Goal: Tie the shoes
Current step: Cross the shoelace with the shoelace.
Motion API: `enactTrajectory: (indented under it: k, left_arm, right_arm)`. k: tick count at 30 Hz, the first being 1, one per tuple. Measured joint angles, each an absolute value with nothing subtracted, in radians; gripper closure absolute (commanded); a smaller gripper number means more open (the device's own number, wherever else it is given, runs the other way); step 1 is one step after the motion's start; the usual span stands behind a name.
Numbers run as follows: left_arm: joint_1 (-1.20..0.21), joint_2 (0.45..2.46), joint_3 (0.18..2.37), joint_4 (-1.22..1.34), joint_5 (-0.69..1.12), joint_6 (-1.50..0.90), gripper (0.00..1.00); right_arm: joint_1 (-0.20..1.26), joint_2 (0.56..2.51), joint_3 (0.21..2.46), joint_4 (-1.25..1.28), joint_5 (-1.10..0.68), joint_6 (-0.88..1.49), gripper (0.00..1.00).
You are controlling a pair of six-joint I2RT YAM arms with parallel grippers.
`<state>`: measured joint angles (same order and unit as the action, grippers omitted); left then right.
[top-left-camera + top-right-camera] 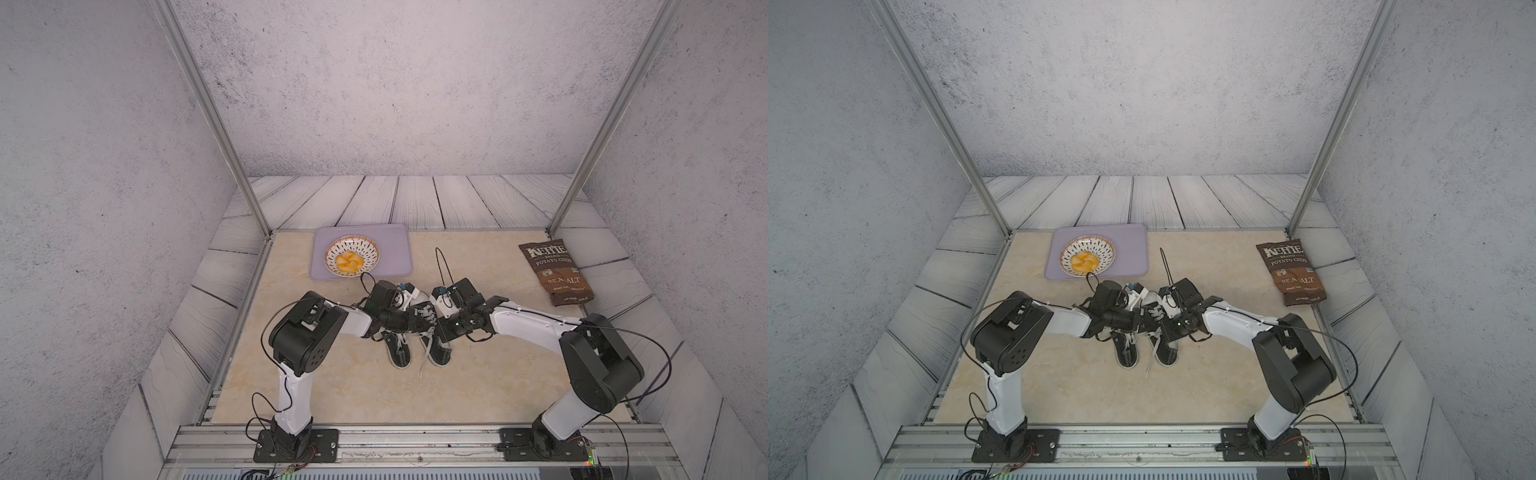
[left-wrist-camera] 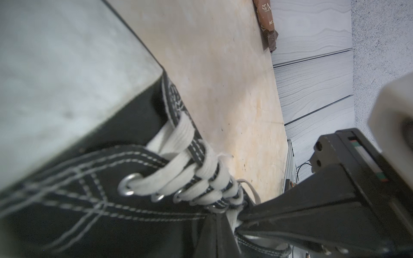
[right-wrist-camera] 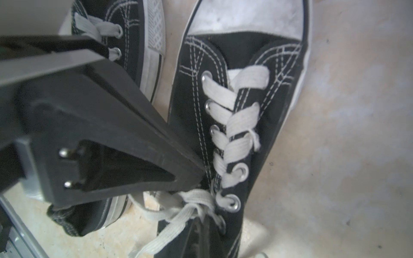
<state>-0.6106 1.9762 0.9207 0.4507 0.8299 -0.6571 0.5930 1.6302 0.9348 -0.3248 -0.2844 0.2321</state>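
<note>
Both left hand (image 3: 199,176) and right hand (image 2: 241,217), closed, touch one shoe's (image 3: 281,89) laces (image 3: 232,125).

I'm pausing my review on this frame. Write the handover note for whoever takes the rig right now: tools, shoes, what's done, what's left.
Left tool and right tool: both shut, tips meeting at the top of the lacing on the right shoe. Lace lies at the tips, but I cannot confirm a real pinch.
Shoes: side by side in the middle of the table, toes away from the robot. The left shoe is not gripped.
Done: no bow visible on either shoe; a lace end trails on the table.
Left: tie both.
</note>
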Motion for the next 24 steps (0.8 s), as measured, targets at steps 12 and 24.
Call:
enactTrajectory:
  k: [12, 24]
  left_arm:
    - [-0.61, 1.978, 0.923, 0.408, 0.894, -0.626, 0.99]
    - [-0.602, 2.015, 0.923, 0.497, 0.969, -0.7, 0.93]
  right_arm:
    - [0.594, 1.63, 0.933, -0.324, -0.279, 0.232, 1.0]
    - [0.594, 1.63, 0.933, -0.324, -0.278, 0.232, 1.0]
